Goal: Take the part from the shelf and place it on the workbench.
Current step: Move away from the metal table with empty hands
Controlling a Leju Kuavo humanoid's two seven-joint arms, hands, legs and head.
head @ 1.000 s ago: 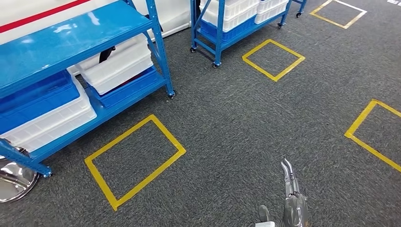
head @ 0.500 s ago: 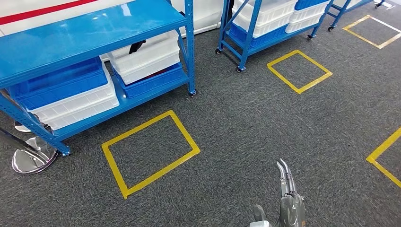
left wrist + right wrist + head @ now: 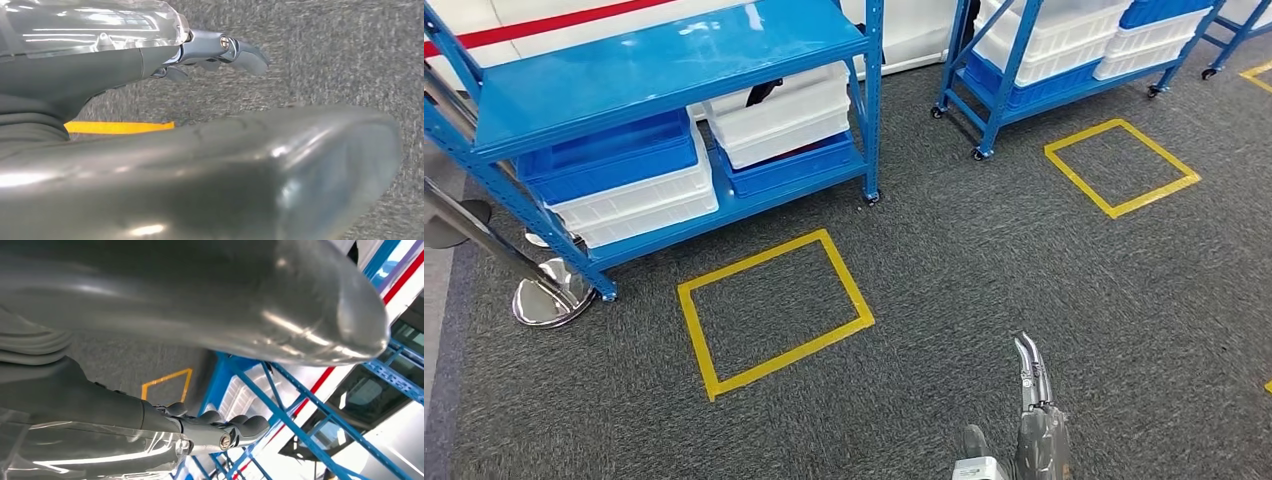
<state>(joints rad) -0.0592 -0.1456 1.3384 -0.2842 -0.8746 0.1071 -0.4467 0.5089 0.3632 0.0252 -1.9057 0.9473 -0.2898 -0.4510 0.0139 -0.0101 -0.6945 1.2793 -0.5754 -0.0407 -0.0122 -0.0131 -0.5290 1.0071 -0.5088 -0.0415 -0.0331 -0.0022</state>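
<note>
Looking down at grey carpet (image 3: 984,260), with a blue shelf (image 3: 674,60) filling the upper left of the head view. Its lower level carries white bins (image 3: 779,115) and two blue bins (image 3: 609,155), stacked side by side. Which of them holds the part, I cannot tell from here; something dark lies in the top white bin, too small to make out. A yellow tape square (image 3: 774,310) sits on the carpet just in front of the shelf, centre-left of the frame. A second blue shelf (image 3: 1064,50) with more white bins stands at the upper right, and another yellow square (image 3: 1121,166) lies in front of it. A shiny round post base (image 3: 549,298) rests at the left, beside the first shelf's leg.

The right hand (image 3: 1034,400) hangs at the bottom centre-right, fingers straight out and close together, nothing in them. The left hand (image 3: 210,50) hangs over the carpet, fingers extended with nothing in their grasp.
</note>
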